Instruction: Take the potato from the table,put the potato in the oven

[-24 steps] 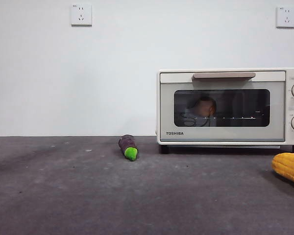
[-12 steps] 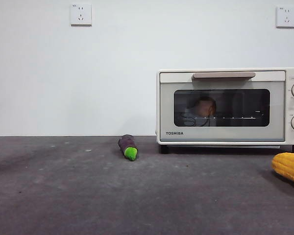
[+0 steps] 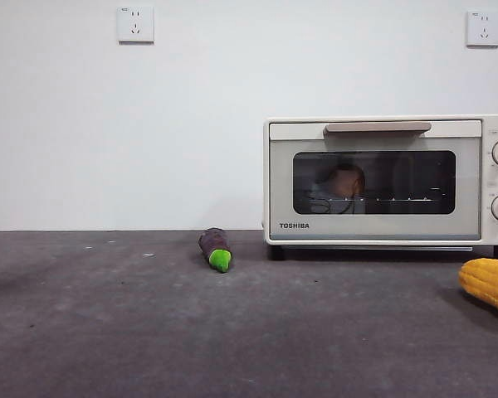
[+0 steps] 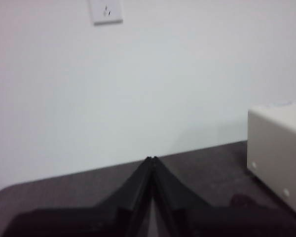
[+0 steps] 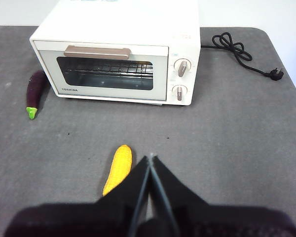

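Note:
The cream-white oven (image 3: 382,180) stands at the right of the dark grey table (image 3: 149,332) with its door closed. Through the dark glass an orange-brown potato (image 3: 347,180) shows on the rack inside, toward the left. From the right wrist view the oven (image 5: 119,53) lies ahead and below, its window showing only the rack. My right gripper (image 5: 150,159) is shut and empty, high above the table near the corn. My left gripper (image 4: 151,159) is shut and empty, facing the wall with the oven's side (image 4: 278,153) off to one edge. Neither arm shows in the front view.
A purple eggplant with a green tip (image 3: 217,247) lies left of the oven. A yellow corn cob (image 3: 490,283) lies in front of the oven's right end. The oven's black cord and plug (image 5: 241,54) lie to the right of it.
The front view has shifted by a few pixels. The oven, the potato, the eggplant and the corn hold their places.

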`<state>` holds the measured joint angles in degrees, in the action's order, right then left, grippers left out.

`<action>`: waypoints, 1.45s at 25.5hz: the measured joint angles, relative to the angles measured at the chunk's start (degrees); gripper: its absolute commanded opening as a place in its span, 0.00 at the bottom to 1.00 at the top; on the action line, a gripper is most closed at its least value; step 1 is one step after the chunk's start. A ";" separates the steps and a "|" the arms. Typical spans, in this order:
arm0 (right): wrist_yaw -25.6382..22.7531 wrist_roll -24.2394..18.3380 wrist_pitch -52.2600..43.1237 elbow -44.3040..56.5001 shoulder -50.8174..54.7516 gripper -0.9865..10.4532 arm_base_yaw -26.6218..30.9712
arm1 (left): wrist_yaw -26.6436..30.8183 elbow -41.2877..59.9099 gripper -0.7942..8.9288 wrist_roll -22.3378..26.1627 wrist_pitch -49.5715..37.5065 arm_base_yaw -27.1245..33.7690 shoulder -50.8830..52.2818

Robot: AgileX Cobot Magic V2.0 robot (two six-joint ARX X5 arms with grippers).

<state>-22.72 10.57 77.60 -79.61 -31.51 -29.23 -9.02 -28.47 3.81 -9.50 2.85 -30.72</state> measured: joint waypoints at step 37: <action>-0.02 0.00 0.00 0.00 -0.15 0.09 0.00 | 8.79 27.47 0.08 0.63 19.54 0.04 30.36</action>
<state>-22.74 10.57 77.60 -79.61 -31.66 -29.23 -0.23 -0.99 4.45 10.04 2.90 -0.36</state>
